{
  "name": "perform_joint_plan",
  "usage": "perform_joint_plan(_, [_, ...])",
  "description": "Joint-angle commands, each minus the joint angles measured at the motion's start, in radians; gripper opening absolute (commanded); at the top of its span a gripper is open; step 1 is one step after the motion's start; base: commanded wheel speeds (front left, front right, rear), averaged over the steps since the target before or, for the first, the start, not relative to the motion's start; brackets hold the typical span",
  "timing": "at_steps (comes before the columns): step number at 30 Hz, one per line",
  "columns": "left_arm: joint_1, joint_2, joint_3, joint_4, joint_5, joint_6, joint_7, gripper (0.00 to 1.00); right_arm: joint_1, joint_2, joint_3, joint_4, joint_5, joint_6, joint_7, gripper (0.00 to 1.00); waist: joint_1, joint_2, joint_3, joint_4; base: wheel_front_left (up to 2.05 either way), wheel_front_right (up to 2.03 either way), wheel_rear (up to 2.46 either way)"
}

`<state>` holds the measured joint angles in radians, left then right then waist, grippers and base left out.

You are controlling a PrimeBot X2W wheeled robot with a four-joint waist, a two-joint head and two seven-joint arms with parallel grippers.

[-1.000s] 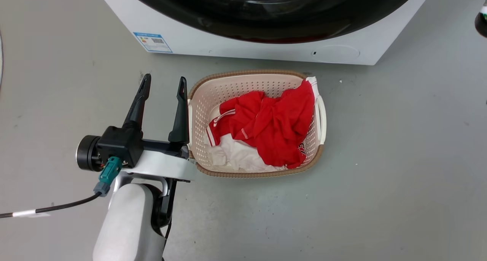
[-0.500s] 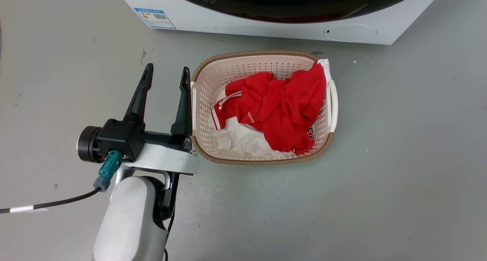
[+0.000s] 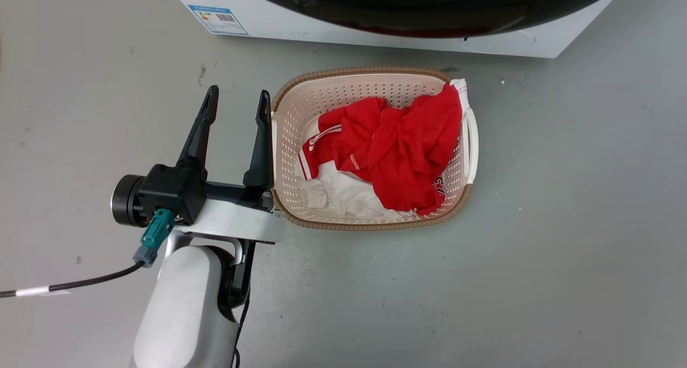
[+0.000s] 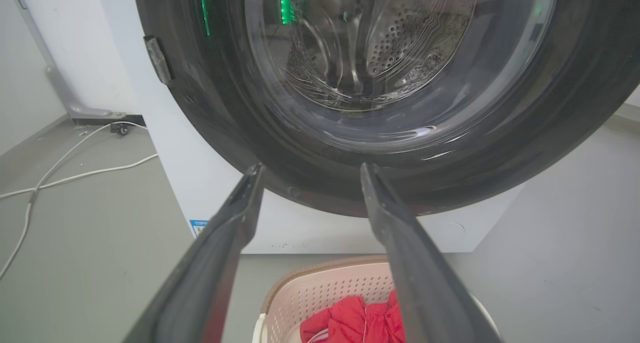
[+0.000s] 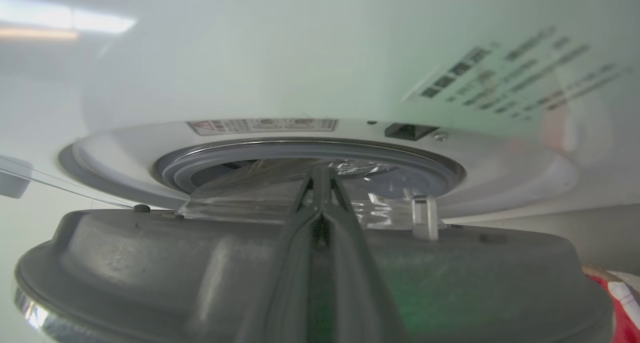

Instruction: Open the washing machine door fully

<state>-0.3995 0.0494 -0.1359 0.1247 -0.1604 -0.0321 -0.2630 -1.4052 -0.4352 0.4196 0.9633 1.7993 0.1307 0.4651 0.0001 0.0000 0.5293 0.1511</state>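
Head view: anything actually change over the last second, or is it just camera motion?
Mostly camera: the whole frame shifted, so the washing machine and basket sit higher. One real change: the black rim of the washing machine door now overlaps the round cap, clear of it before, so the door seems swung further out. The left gripper stays open beside the basket; clothes unmoved.

forearm (image 3: 182, 314): pale grey, rounded | wrist housing (image 3: 174, 193): black | connector (image 3: 155, 236): teal | cable (image 3: 96, 282): black, white tag | fingers (image 3: 197, 134): long, dark, tapered
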Motion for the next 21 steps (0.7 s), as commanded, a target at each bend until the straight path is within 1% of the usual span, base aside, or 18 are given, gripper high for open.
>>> perform_joint_plan(1, [-0.015, 0.002, -0.002, 0.002, 0.003, 0.004, -0.003, 1.0, 0.029, 0.016, 0.01, -0.019, 0.012, 0.0, 0.028, 0.0, -0.0001, 0.0, -0.005, -0.004, 0.0, 0.0, 0.0])
perform_joint_plan(6, [-0.009, 0.002, -0.002, 0.007, 0.006, 0.004, -0.003, 1.0, 0.077, 0.008, 0.015, -0.055, 0.041, 0.0, 0.109, 0.0, -0.0001, 0.0, -0.023, -0.017, 0.0, 0.0, 0.0])
perform_joint_plan(13, [0.007, 0.002, -0.005, 0.021, 0.01, 0.006, -0.003, 1.0, 0.149, 0.01, 0.026, -0.102, 0.087, 0.0, 0.191, 0.0, -0.0001, 0.0, -0.065, -0.035, 0.0, 0.0, 0.0])
perform_joint_plan(17, [0.019, 0.002, -0.004, 0.034, 0.009, 0.005, -0.003, 1.0, 0.192, 0.012, 0.036, -0.125, 0.104, 0.0, 0.224, 0.0, -0.0001, 0.0, -0.096, -0.042, 0.0, 0.0, 0.0])
perform_joint_plan(21, [0.038, 0.002, -0.001, 0.049, 0.011, 0.006, -0.003, 1.0, 0.248, 0.027, 0.055, -0.158, 0.116, 0.0, 0.248, 0.0, -0.0001, 0.0, -0.136, -0.05, 0.0, 0.0, 0.0])
